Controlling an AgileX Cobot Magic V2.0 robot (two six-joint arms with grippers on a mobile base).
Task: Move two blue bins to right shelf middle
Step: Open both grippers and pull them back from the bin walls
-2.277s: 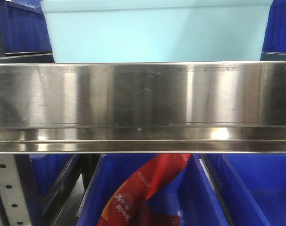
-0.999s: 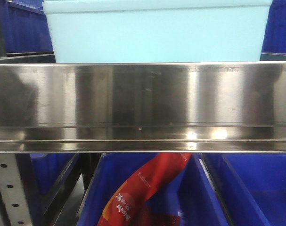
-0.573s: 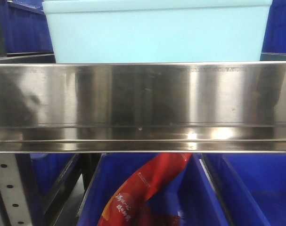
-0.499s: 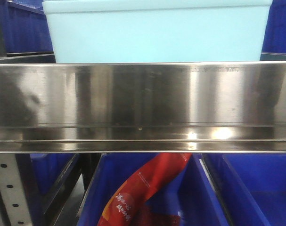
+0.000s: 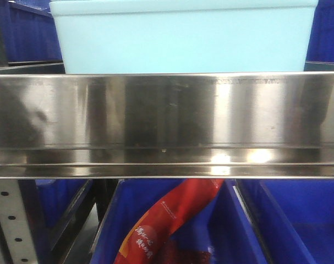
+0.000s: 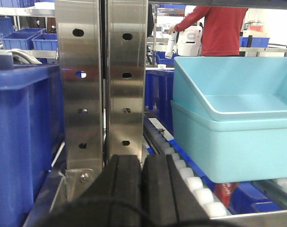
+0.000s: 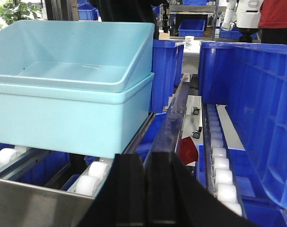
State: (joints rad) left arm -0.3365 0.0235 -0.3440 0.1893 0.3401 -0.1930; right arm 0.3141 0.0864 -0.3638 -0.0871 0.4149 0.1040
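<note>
Nearest the lens in each wrist view, the left gripper [image 6: 142, 189] and the right gripper [image 7: 144, 189] show their black fingers pressed together, clenched on nothing. Just beyond both, the shelf's brushed-steel front rail [image 5: 167, 124] runs across, and white rollers [image 7: 89, 184] carry the load behind it. The two blue bins [image 6: 233, 132], nested one inside the other with the upper one tilted, rest on these rollers: ahead and to the right of the left jaws, ahead and to the left of the right jaws, touching neither. Directly ahead of the left jaws stand two perforated steel uprights [image 6: 103, 80], with a dark-blue crate [image 6: 20, 137] to their left. To the right of the right jaws a dark-blue crate wall [image 7: 261, 113] borders an open roller lane. Below the rail, a red packet [image 5: 167, 220] lies in a lower blue crate [image 5: 233, 231]. Farthest off, a person in red [image 6: 219, 26] stands.
</note>
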